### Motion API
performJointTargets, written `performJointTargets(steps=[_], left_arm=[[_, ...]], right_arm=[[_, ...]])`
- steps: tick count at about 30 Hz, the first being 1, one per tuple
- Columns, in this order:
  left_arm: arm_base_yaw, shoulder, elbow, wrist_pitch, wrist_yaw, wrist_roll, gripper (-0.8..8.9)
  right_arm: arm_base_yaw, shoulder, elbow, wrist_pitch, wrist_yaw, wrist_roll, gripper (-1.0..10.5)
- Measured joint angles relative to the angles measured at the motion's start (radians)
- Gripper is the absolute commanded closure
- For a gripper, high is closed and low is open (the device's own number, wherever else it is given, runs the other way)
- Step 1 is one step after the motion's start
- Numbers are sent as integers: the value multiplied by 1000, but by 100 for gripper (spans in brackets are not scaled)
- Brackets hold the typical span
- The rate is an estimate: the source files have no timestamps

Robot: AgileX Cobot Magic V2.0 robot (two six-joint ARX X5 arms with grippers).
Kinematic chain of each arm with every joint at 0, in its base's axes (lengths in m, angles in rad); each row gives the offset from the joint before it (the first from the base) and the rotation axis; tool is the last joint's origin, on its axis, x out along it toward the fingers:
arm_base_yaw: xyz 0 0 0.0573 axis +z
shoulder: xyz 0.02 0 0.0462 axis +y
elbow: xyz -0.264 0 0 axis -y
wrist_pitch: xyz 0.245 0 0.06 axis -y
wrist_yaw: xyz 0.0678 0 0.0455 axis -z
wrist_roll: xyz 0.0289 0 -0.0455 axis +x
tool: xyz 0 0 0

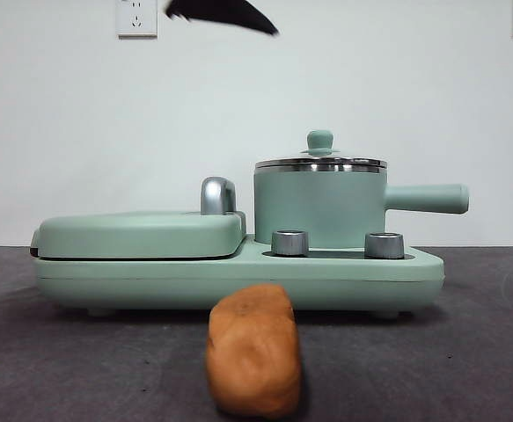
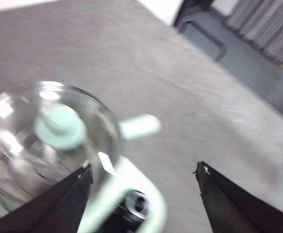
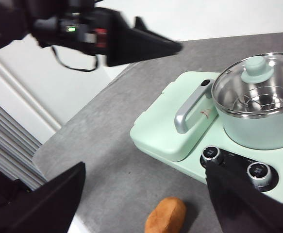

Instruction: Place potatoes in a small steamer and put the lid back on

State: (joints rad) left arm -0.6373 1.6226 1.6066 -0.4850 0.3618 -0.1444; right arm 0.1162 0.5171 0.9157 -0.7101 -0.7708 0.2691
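The orange-brown potato (image 1: 252,360) lies on the dark table in front of the appliance; it also shows in the right wrist view (image 3: 166,216). The mint-green steamer pot (image 1: 319,209) stands on the base at the right, its straight handle (image 1: 428,198) pointing right. The glass lid (image 1: 320,162) with its green knob sits on the pot. My left gripper (image 2: 143,168) is open, high above the lid (image 2: 49,141) and a little to one side of it; in the front view it is the black tip (image 1: 221,13). My right gripper (image 3: 145,174) is open and empty, high over the potato.
The flat mint-green griddle cover (image 1: 137,234) with a chrome handle (image 1: 217,195) lies left of the pot on the shared base (image 1: 238,277). Two steel dials (image 1: 290,243) face front. The left arm (image 3: 107,34) reaches across above the appliance. The table edge (image 3: 49,141) runs to the left.
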Motion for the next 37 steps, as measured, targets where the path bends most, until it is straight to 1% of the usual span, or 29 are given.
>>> performJointTargets(steps=[4,5,9,14,24,33,36,37], left_arm=[[-31,101,56,23,-160,81,462],[-35,119,59,40,-187,93,462],[-39,184,59,111,-230,126,460],[-39,246,59,195,-274,140,461],[-39,337,59,288,-285,152,463],[-39,356,59,295,-285,160,473],[-39,357,59,295,-285,185,487],[-39,358,59,295,-285,192,517]], right_arm=[[0,0,0,-8,11,0,553],[0,0,0,-10,11,0,553],[0,0,0,-14,11,0,553],[0,0,0,-29,11,0,553],[0,0,0,-64,12,0,553],[0,0,0,-64,16,0,553],[0,0,0,-64,16,0,553],[0,0,0,-64,16,0,553]])
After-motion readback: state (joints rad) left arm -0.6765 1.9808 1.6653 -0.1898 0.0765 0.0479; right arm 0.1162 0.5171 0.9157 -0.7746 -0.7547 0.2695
